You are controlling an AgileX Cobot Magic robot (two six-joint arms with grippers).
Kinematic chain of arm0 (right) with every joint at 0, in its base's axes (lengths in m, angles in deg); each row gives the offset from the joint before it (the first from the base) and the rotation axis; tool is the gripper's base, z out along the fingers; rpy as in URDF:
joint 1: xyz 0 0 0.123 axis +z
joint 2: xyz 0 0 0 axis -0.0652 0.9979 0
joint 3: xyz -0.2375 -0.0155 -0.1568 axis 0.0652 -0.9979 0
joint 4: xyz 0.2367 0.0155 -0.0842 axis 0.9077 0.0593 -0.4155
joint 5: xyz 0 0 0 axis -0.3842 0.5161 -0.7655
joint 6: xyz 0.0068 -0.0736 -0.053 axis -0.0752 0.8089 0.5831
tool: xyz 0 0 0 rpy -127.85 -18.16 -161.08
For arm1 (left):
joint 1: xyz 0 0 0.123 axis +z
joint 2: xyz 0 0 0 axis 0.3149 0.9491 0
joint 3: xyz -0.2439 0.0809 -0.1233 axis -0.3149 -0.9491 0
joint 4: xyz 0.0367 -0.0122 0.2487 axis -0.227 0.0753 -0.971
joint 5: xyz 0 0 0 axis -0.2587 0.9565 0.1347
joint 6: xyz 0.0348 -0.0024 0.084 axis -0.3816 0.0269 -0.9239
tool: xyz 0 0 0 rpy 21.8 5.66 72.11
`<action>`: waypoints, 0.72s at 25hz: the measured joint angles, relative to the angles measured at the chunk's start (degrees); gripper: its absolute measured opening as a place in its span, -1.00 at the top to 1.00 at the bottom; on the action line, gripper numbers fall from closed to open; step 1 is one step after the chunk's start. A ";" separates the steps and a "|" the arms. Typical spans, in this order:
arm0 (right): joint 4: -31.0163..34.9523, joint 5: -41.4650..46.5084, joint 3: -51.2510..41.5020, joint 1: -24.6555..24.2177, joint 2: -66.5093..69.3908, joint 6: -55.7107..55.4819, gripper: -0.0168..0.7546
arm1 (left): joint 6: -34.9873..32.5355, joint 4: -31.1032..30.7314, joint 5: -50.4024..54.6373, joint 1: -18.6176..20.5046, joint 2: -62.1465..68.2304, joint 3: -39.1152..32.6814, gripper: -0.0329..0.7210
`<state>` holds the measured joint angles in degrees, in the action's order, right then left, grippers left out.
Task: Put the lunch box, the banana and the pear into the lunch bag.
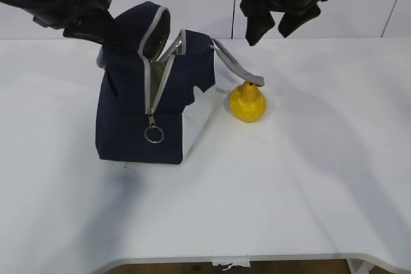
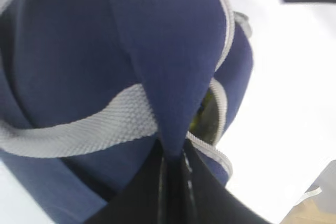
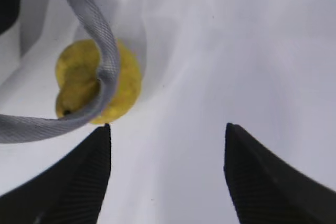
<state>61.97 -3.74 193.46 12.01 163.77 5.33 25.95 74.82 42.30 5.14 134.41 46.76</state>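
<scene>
On the white table (image 1: 308,178), left of centre, the lunch bag (image 1: 128,113) is standing upright, its navy fabric facing the exterior camera and its grey zipper (image 1: 157,75) lying parted down the front, with the ring pull (image 1: 153,135) hanging at the lower end of the track. The mouth is gaping at the top. Contents: the left wrist view is showing only a sliver of yellow-green (image 2: 202,116) inside the opening, too narrow to identify; the rest of the interior is hidden. One grey handle (image 1: 237,65) is draping off the bag's right side and resting across the pear's top.

The pear (image 1: 247,102) is sitting on the table just beside the bag's right wall, outside it, narrow end up. In the right wrist view the handle strap (image 3: 94,35) is crossing over the pear (image 3: 123,85).

The left gripper (image 2: 173,174) is clenching a fold of the bag's navy top flap, fingers closed tight on the fabric at the left edge of the opening. The right gripper (image 1: 271,25) is hanging released above and behind the pear, jaws spread wide, touching nothing; in its wrist view the pear is lying beyond the left finger (image 3: 79,182), off the gap's centre line.
</scene>
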 joint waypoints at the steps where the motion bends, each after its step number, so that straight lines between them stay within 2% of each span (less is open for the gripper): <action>1: -1.57 0.06 -0.17 -0.06 -0.31 -0.71 -0.49 | 0.00 -0.05 0.28 0.48 0.00 0.00 0.93; 4: -4.07 0.11 -1.51 -0.82 -0.44 -2.49 -0.45 | 0.00 -0.14 0.28 0.48 0.00 0.00 0.93; 5: -4.66 0.11 -2.76 -1.28 -0.44 -3.33 -0.43 | 0.00 -0.14 1.40 1.98 0.00 0.00 0.93; 11: -4.66 0.11 -9.41 -2.74 -1.50 -5.06 -0.38 | 0.00 -0.14 1.95 3.29 0.00 0.00 0.93; 18: 2.96 0.11 -13.58 -2.62 -2.55 -4.85 -0.37 | 0.00 -0.14 2.08 3.29 0.00 0.00 0.93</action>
<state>64.93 -3.63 179.88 9.40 161.22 0.48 25.95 74.68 44.39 8.43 134.41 46.76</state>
